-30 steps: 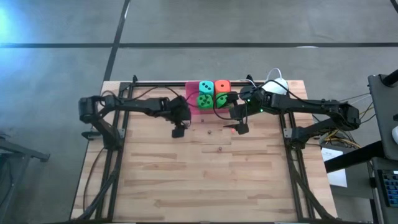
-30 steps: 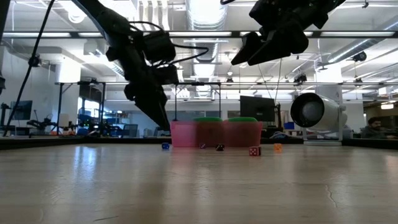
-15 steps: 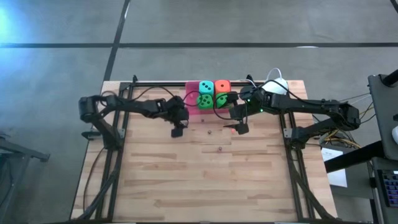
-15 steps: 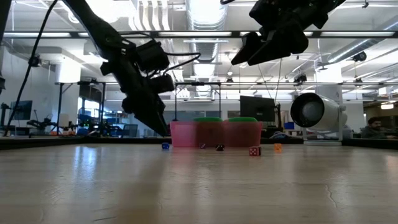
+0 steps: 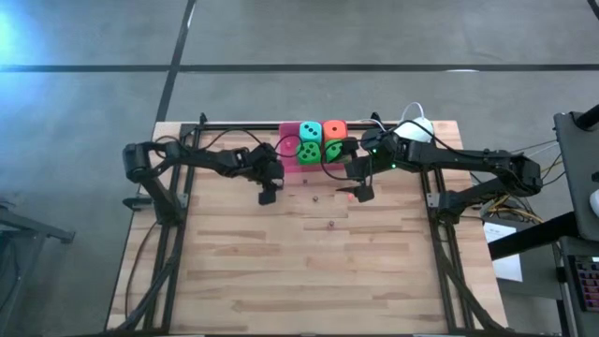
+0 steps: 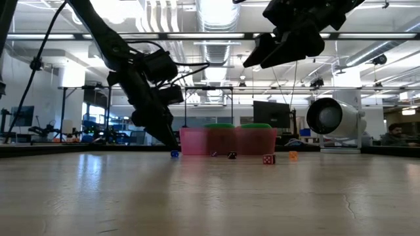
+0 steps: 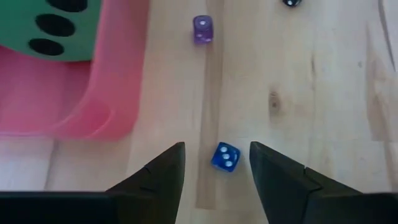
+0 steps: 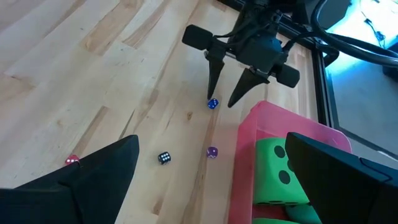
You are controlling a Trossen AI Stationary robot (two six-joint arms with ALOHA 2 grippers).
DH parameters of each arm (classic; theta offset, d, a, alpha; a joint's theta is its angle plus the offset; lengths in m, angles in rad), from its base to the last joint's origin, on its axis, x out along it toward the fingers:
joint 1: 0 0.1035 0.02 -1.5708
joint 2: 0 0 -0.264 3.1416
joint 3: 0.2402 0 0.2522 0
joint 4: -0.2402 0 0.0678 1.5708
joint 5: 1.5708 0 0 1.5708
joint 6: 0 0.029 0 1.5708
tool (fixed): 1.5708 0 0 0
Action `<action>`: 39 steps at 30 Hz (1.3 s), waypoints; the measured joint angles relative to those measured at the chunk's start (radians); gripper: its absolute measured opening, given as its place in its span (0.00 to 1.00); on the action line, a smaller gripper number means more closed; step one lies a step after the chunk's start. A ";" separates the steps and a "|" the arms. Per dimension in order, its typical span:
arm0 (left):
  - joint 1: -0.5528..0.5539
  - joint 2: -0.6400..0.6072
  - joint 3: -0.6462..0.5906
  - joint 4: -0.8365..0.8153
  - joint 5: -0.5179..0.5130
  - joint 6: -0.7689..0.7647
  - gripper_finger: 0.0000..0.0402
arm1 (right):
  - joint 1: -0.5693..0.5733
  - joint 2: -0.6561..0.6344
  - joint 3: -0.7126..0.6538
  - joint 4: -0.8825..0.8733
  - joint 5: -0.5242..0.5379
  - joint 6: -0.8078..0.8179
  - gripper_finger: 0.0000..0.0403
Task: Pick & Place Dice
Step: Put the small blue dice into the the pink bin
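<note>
**Left gripper straddling blue die, grasp pending**

Left gripper, lower centre of the left wrist view: jaws part open, blue die between the fingertips, apparently not pinched. Judged step: the pick. Next move calls for closing squarely, then lifting.

Just beyond, a purple die and the pink tray edge crowd the approach. Big green die sits in the tray with the other soft cubes. Right gripper, high view centre, hangs wide open, empty. Black die and red die lie nearby.

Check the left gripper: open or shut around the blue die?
Open. In the left wrist view the left gripper straddles the small blue die, with wood visible between the die and each finger.
</note>
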 joint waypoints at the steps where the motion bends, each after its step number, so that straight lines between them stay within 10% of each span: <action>1: 0.000 0.000 -0.001 0.000 0.000 0.000 0.45 | 0.000 0.000 0.000 0.000 0.000 0.000 0.99; 39: 0.002 0.000 -0.075 0.135 0.018 -0.015 0.30 | 0.000 0.000 0.000 0.009 0.000 0.000 0.99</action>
